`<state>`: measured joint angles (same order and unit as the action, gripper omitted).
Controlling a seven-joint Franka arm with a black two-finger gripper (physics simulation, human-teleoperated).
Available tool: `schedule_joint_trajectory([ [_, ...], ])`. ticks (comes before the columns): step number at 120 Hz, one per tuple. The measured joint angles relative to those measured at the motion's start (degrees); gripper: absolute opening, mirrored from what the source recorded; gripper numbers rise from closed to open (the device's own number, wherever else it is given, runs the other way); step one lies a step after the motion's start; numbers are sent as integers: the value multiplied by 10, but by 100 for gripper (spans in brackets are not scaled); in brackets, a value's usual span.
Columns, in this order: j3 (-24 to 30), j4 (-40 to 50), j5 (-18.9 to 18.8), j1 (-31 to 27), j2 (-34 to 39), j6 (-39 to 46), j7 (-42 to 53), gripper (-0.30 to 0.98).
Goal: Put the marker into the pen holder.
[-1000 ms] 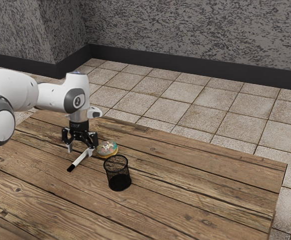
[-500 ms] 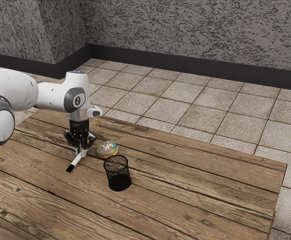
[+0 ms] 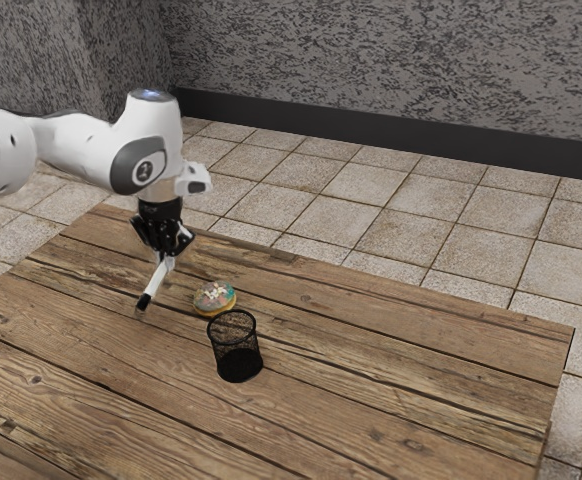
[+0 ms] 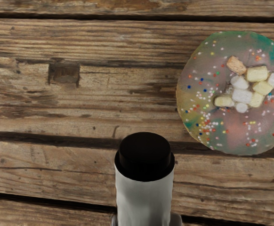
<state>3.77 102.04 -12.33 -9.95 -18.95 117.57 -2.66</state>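
Note:
My gripper [image 3: 165, 262] is shut on the marker [image 3: 155, 283], holding it by its upper part above the table. The marker is white with a black end, and it hangs tilted, its black end low and toward the viewer. In the wrist view the marker [image 4: 144, 197] shows large at the lower edge, black end foremost. The pen holder [image 3: 236, 348], a black mesh cup, stands upright on the table, toward the exterior view's right of the gripper and nearer the viewer.
A donut [image 3: 214, 297] with colourful icing lies between the gripper and the pen holder, close behind the cup. The donut [image 4: 236, 94] also appears near the marker in the wrist view. The wooden table [image 3: 391, 380] extends toward the exterior view's right.
The fingers have come together on the marker. My arm has risen, lifting the marker off the table and tilting it more steeply. The pen holder and donut have stayed put.

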Motion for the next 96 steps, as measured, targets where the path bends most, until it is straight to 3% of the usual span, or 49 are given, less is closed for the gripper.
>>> schedule_joint_trajectory([
  [15,47,100,-64,3,112,78,-14,-10],
  [34,79,193,-97,10,173,212,-47,-10],
  [59,122,261,-107,12,216,312,-119,-9],
  [96,134,310,-98,8,242,355,-214,-9],
])
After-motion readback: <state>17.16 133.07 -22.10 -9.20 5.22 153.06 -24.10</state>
